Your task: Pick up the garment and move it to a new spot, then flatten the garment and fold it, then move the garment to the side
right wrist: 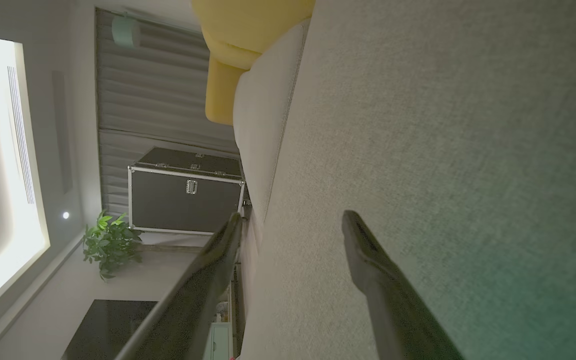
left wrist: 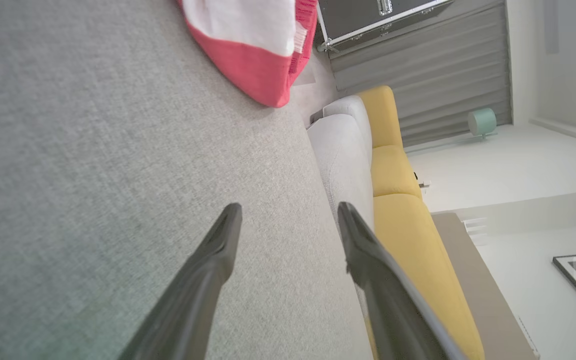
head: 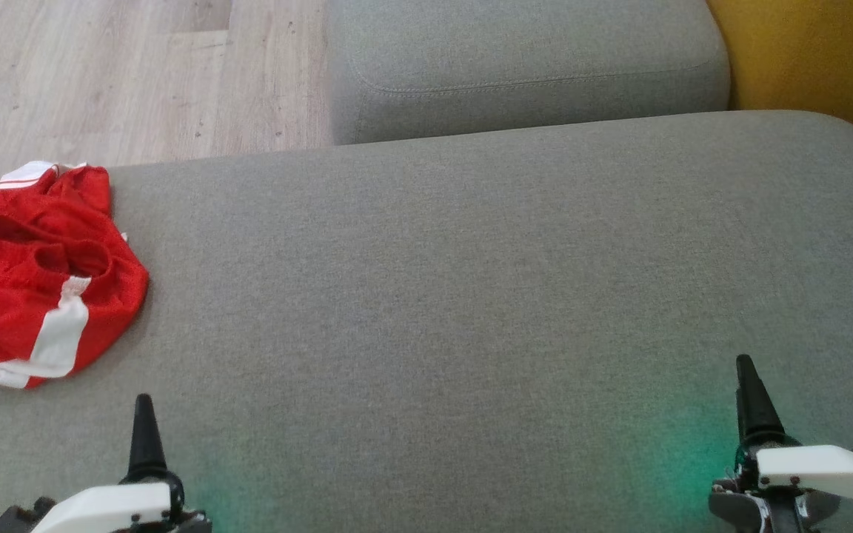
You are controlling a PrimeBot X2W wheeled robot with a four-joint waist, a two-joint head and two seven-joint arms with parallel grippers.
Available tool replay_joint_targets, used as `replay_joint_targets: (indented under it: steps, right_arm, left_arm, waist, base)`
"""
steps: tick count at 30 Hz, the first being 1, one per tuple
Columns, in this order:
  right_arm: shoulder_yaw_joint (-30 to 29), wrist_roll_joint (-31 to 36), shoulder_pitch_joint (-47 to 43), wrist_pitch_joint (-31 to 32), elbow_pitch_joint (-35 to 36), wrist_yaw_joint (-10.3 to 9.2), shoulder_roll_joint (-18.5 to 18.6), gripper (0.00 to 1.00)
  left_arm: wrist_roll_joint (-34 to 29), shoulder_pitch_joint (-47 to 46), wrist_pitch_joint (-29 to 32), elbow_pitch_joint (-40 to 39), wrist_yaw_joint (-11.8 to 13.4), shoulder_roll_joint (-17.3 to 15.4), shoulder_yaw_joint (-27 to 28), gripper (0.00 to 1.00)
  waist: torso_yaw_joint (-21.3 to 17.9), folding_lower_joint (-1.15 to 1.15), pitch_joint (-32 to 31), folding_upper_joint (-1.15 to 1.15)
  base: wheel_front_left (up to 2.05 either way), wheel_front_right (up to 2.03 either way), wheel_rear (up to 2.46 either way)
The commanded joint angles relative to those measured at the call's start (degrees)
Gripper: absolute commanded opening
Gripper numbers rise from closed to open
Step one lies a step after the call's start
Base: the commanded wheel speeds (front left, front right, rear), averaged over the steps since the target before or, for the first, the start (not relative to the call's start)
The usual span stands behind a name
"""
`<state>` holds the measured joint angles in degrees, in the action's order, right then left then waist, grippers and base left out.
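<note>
Head view: crumpled red-and-white garment [head: 34, 274] at left edge on grey cushion [head: 471, 296], up-left of nearer left gripper [head: 145, 437], well apart from right gripper [head: 752, 400]. Left wrist view: garment [left wrist: 253, 55] at top, ahead of parted, empty jaws. Right wrist view: jaws parted, empty, over bare cushion.

Before me spreads a grey cushion [head: 471, 296], with a second cushion [head: 523, 66] beyond it and a pale wood floor [head: 101, 74] to my left. A yellow sofa [left wrist: 398, 220] adjoins. I see grey curtains [right wrist: 158, 120], a black case [right wrist: 183, 200], a plant [right wrist: 110, 242] and perhaps a mint lamp [left wrist: 482, 121].
</note>
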<state>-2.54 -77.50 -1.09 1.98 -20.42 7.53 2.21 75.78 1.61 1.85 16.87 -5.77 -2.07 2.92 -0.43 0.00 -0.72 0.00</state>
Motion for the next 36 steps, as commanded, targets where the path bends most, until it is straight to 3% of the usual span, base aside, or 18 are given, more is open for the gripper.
replay_joint_targets:
  steps: [1, 17, 36]
  right_arm:
    - [0.7, 1.9, 3.1, -0.8, 2.3, -0.01, 0.2, 1.00]
    - [4.0, 17.0, 3.6, -3.5, 4.7, -0.02, 0.3, 1.00]
    - [7.4, 30.4, 4.3, -6.5, 6.2, -0.02, 0.4, 1.00]
  left_arm:
    - [-2.1, -1.5, -0.8, -2.5, 0.1, -0.4, 0.0, 1.00]
    - [-16.9, -0.8, -3.4, -6.2, 1.8, -0.7, -2.0, 1.00]
    - [-30.3, -0.2, -6.5, -9.8, 4.9, -2.2, -4.5, 1.00]
  waist:
    - [0.0, 0.00, 0.0, 0.00]
    - [0.1, 0.00, -0.4, 0.00]
    - [0.3, 0.00, -1.1, 0.00]
  base:
    - [0.00, 0.00, 0.00]
    - [0.00, 0.00, 0.00]
    - [0.00, 0.00, 0.00]
